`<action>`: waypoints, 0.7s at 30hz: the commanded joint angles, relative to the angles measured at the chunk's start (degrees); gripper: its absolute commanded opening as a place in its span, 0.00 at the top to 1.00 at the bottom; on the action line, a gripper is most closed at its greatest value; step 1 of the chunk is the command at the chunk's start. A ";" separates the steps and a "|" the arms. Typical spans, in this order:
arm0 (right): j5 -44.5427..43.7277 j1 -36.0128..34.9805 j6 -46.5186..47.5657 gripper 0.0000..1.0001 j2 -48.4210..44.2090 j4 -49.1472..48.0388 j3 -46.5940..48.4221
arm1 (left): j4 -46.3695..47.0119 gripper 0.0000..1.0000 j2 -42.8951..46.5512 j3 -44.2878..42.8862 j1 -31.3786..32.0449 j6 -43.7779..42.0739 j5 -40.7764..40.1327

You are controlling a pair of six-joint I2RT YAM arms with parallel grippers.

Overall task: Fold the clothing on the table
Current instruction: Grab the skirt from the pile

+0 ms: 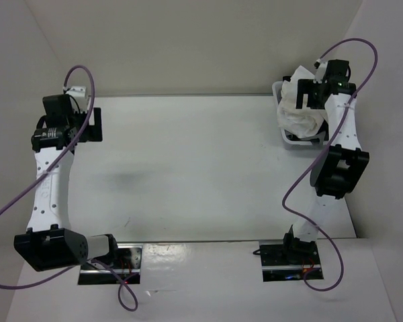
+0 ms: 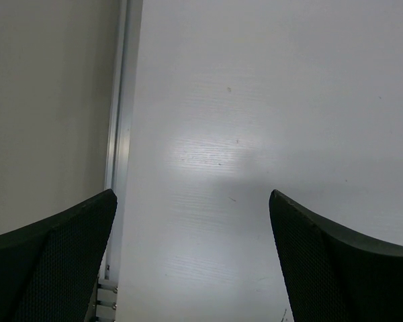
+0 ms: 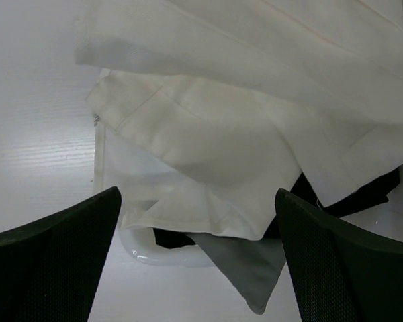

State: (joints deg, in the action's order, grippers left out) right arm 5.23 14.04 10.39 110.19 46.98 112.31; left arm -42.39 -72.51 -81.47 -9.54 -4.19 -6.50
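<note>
Right gripper [image 3: 196, 208], a black two-finger claw with mesh-textured inner faces: jaws spread wide, holding nothing. It hangs directly over the white pleated skirt [image 3: 208, 134] of thin fabric, which sits bunched in the small white plastic basket [image 3: 148, 253] at the upper right of the overhead view.

Left gripper [image 2: 191, 201], same build: jaws equally wide, empty, poised above bare tabletop at the left of the overhead view, beside the thin metal rail [image 2: 121, 100].

Step in hand, as judged: taking the skirt out of the basket. For a clean pick, the right fingers should come down on an upper fold of white cloth near the middle of the wrist view and pinch that layer only. The black garments [image 3: 363, 191] peek out beneath at lower right, and a deep bite would likely drag them along. The basket rim at lower left is also to be kept clear of the fingertips. A straight lift is advised, then a carry toward the centre of the large flat white tabletop [image 1: 201, 168].

Materials: the skirt is limp and creased, in soft overlapping folds with stitched hems; it should drape and slip. The basket is smooth, rounded, glossy plastic. The tabletop is matte with a faint linear grain.
</note>
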 commanded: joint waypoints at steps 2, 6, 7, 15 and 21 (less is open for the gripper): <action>-2.16 0.46 1.38 0.01 2.92 -2.94 3.35 | -0.59 0.00 1.85 2.19 -3.02 1.46 7.90; -3.30 0.46 2.09 0.01 3.45 -5.31 2.21 | -0.59 0.00 2.46 5.00 -3.56 2.08 9.14; -3.30 0.46 2.61 0.01 3.97 -5.32 1.43 | -0.59 0.00 3.16 5.62 -4.08 2.08 9.75; -3.30 0.46 3.14 0.01 6.52 -7.61 -2.62 | -0.06 0.00 3.69 6.94 -5.13 2.08 9.93; -3.30 0.46 3.14 0.05 7.58 -9.19 -4.64 | -0.06 0.00 4.83 8.52 -5.66 2.08 9.93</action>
State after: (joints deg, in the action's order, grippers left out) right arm 2.33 14.06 13.15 116.77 40.99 108.53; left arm -43.27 -69.69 -73.76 -14.76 -2.76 2.35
